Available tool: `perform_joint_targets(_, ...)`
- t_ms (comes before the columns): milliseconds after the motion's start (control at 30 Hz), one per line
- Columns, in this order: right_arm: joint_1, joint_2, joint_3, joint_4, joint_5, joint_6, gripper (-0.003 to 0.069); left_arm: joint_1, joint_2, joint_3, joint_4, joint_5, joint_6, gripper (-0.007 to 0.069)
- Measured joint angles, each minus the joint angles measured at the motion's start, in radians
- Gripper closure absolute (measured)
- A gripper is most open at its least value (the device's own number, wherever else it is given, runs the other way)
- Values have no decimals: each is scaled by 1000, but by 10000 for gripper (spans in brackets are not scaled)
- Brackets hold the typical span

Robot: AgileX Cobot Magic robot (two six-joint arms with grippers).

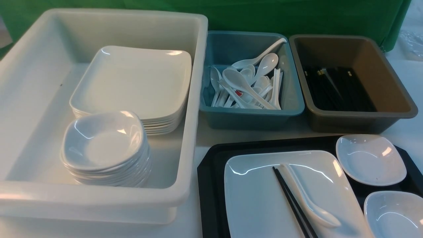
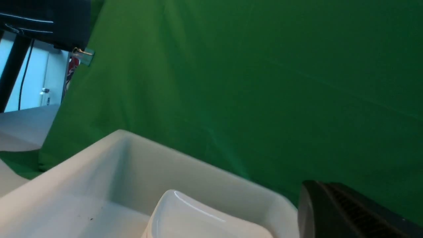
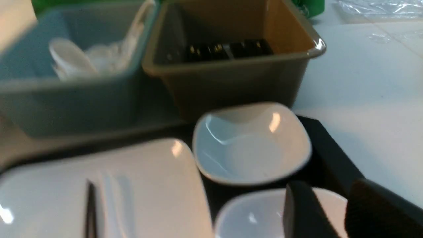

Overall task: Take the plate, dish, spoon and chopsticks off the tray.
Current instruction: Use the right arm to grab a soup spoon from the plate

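Note:
On the black tray (image 1: 208,175) lies the large white plate (image 1: 257,195). The black chopsticks (image 1: 290,201) and the white spoon (image 1: 307,198) rest side by side on the plate. Two small white dishes sit on the tray to the right, one farther (image 1: 370,158) and one nearer (image 1: 393,211). My right gripper (image 3: 325,195) is open, hanging over the far rim of the nearer dish (image 3: 261,211) with nothing between its fingers. My left gripper (image 2: 322,190) is shut and empty above the white tub (image 2: 99,158). Neither gripper shows in the front view.
The big white tub (image 1: 195,99) on the left holds a stack of plates (image 1: 132,82) and a stack of small dishes (image 1: 102,142). Behind the tray stand a blue tub (image 1: 290,102) of spoons and a brown tub (image 1: 396,99) of chopsticks. A green cloth hangs behind.

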Motion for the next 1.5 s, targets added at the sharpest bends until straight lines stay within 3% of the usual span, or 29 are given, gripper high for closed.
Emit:
perform_joint_targets(33, 0, 0, 0, 7, 0, 16, 420, 0, 0, 0, 0, -3, -6, 604)
perform_joint_targets(100, 0, 0, 0, 71, -126, 209, 420, 0, 0, 0, -2, -48, -96, 604)
perform_joint_targets(200, 0, 0, 0, 103, -233, 347, 421, 0, 0, 0, -2, -209, -239, 604)
perform_joint_targets(300, 0, 0, 0, 111, -265, 380, 425, 0, 0, -14, -11, -352, -287, 604)
perform_joint_targets(400, 0, 0, 0, 112, -277, 377, 425, 0, 14, -80, -14, -331, -295, 604)
perform_joint_targets(500, 0, 0, -1, 113, -340, 381, 430, 0, 108, -274, 46, -141, -297, 604)
perform_joint_targets(567, 1, 3, -55, 64, -293, 383, 461, 0, 215, -421, 132, 80, -306, 604)
perform_joint_targets(600, 1, 3, -55, 64, -284, 383, 466, 0, 225, -435, 139, 80, -306, 604)
perform_joint_targets(700, 34, 117, -316, -37, 2, 306, 575, 0, 455, -684, 174, 494, -191, 604)
perform_joint_targets(733, 37, 127, -331, -39, 2, 295, 580, 0, 455, -694, 174, 514, -180, 604)
perform_joint_targets(767, 62, 218, -451, -47, 147, 204, 612, 0, 553, -772, 159, 664, -92, 604)
perform_joint_targets(900, 139, 467, -693, -55, 483, 48, 627, 0, 758, -889, 87, 942, 59, 604)
perform_joint_targets(1033, 228, 735, -869, -58, 760, -74, 627, 0, 923, -928, -45, 1126, 223, 604)
perform_joint_targets(1133, 281, 880, -946, -60, 841, -140, 627, 0, 986, -929, -113, 1178, 303, 604)
perform_joint_targets(1333, 414, 1187, -1078, -61, 908, -228, 592, -49, 1052, -946, -160, 1192, 392, 613)
perform_joint_targets(1433, 450, 1276, -1114, -62, 927, -236, 565, -110, 1078, -978, -162, 1214, 394, 622)
perform_joint_targets(1500, 480, 1351, -1144, -60, 935, -249, 534, -213, 1118, -1025, -151, 1234, 391, 624)
